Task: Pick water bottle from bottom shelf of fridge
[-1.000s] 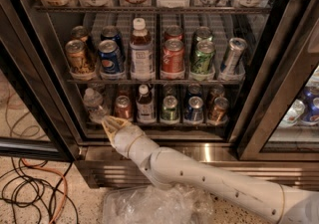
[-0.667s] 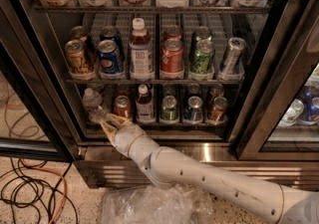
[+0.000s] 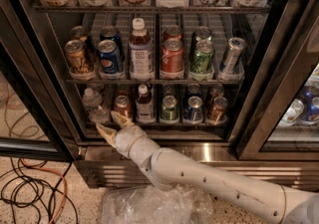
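Water bottle (image 3: pixel 93 104) stands upright at the left end of the bottom shelf (image 3: pixel 164 125) of the fridge (image 3: pixel 214 154), beside a copper-coloured can (image 3: pixel 122 106). Further right along the row is a white-capped dark bottle (image 3: pixel 144 103).

Gripper (image 3: pixel 110 123) sits at the shelf's front edge, near its left corner, just below and right of the water bottle. Fingers (image 3: pixel 103 130) are spread apart and hold nothing. Cannot tell whether the upper fingertip touches the bottle.

The arm (image 3: pixel 209 180) reaches in from the lower right, across the steel base.
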`<state>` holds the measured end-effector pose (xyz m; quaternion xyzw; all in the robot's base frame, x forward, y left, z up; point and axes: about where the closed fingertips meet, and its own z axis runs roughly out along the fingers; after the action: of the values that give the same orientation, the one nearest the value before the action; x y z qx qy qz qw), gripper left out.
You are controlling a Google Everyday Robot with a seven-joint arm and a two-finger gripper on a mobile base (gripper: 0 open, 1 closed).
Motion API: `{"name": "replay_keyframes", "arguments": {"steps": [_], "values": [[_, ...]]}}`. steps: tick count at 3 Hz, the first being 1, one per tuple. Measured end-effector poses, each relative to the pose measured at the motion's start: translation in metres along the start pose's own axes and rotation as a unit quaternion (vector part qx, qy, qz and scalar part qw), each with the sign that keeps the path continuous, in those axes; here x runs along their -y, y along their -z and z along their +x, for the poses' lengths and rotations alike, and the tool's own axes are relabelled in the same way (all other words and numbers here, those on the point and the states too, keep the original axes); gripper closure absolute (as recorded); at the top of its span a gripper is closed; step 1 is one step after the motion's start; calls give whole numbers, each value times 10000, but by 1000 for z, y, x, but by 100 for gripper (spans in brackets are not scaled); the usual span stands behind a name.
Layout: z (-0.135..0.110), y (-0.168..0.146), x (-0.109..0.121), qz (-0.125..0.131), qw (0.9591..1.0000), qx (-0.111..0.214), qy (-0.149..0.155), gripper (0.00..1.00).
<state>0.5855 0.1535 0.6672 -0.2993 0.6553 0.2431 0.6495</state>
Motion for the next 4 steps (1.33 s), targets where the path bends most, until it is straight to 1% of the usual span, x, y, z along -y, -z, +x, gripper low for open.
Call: {"name": "replay_keyframes", "arguments": {"steps": [1,2,3,4], "values": [[-1,-19,13,-68,9996,276,-26,48],[2,-22,23,-29,9995,316,-62,50],[6,-35,5,-175,9992,334,-106,58],[13,-67,-15,-484,9979,394,-176,52]]}}
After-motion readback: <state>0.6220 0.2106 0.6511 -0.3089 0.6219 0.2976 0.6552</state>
